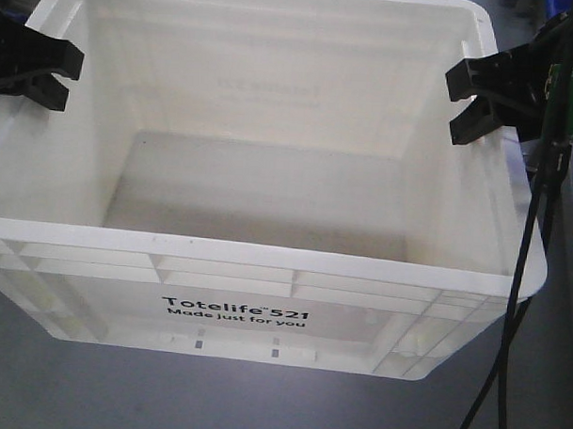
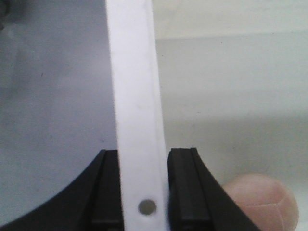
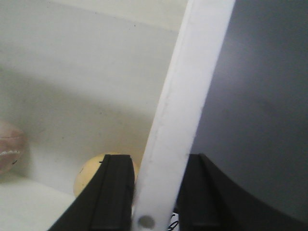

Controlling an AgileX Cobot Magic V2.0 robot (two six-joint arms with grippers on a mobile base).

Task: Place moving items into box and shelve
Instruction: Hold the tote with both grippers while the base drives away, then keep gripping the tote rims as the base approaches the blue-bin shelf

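- The fingers (image 2: pixel 185 192) of the left gripper (image 2: pixel 143 192) stand one on each side of the box's left rim (image 2: pixel 137 96). Their pads press flat against it with no gap showing, so this gripper is closed on the rim.
- The fingers (image 3: pixel 113 192) of the right gripper (image 3: pixel 156 192) straddle the right rim (image 3: pixel 192 86) the same way, one inside the wall and one outside. As far as the wrist view shows, they too are clamped on it.
- The box (image 1: pixel 266 261) sits between the two grippers, open side up, with its printed wall facing the front camera.
- Its long axis seems to run from one gripper across to the other, so each arm holds one end wall. Neither arm is nearer; each has its own end.
- A pinkish ball (image 2: pixel 260 202) lies inside the box, near the inner left finger.
- A yellowish ball (image 3: pixel 91 173) lies just beside the inner right finger, and a pale stitched ball (image 3: pixel 9 144) lies further in. I cannot tell whether that one is the pinkish ball seen from the other side.
- The front view shows none of the balls.
- A grey surface (image 1: pixel 261 402) lies below and around the box. I cannot tell whether the box bottom rests on it or hangs clear.
- A black cable (image 1: pixel 519 307) hangs past the box's right near corner.
- My judgement is that the items are in and the carry to the shelf comes next.
- That move depends on the two grips facing each other across the box. Both arms should rise level and together, or the box may tilt, the balls may roll, and a rim may slip from the pads.
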